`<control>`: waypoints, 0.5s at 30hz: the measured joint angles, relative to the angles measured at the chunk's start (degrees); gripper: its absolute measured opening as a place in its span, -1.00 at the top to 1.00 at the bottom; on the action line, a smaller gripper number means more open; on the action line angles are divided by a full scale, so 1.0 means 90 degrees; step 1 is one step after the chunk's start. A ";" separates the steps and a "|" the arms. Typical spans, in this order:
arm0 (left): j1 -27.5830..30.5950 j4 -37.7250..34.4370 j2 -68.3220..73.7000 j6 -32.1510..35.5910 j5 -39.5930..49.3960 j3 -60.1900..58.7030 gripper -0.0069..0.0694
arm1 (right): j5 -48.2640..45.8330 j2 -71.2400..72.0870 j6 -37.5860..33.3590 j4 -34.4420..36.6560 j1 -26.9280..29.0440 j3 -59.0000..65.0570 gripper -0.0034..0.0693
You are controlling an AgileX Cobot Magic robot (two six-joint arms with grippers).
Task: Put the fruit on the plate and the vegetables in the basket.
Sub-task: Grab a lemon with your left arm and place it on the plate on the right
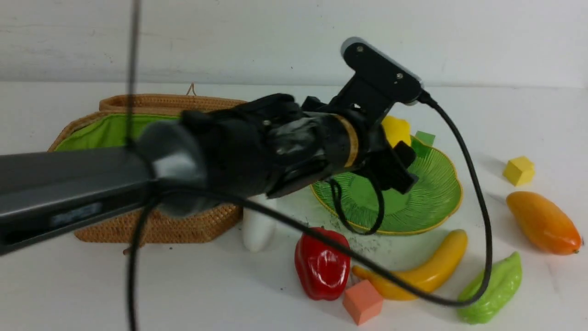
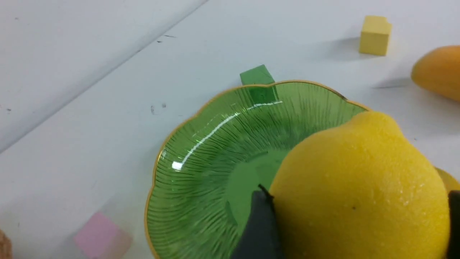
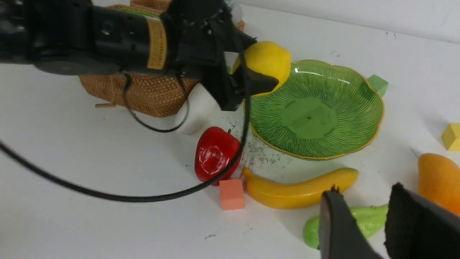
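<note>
The lemon (image 2: 359, 180) is plump, bright yellow, with a finely pebbled, slightly shiny skin and a blunt nub at one end. The left gripper (image 2: 355, 230) has it between its open dark fingers (image 3: 259, 84), above the plate (image 3: 316, 118), over the rim on the basket (image 1: 183, 225) side. From the front the arm covers most of the lemon, and only a yellow patch shows beyond the plate's far edge. The left wrist camera shows part of its near side, the dish's ribbed green floor beneath it, a green cube (image 2: 257, 75) touching the plate's rim and a pink cube (image 2: 102, 239) near the plate. Only the right wrist camera catches the right gripper (image 3: 370, 230): it is parted and empty, on the plate's near side past the banana (image 3: 298, 189), with the green gourd (image 3: 363, 221) visible through the gap.
</note>
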State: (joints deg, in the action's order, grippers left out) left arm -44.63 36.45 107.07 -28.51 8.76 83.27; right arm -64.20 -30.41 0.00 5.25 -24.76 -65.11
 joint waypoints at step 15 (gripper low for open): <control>0.0103 0.0252 0.2310 0.0006 0.1050 0.2227 -0.72 | -0.0061 0.0000 0.0000 -0.0031 0.0000 0.0000 0.31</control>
State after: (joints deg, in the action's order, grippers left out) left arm -43.71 38.72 127.86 -28.46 18.21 103.31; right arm -64.74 -30.41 0.00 4.98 -24.76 -65.11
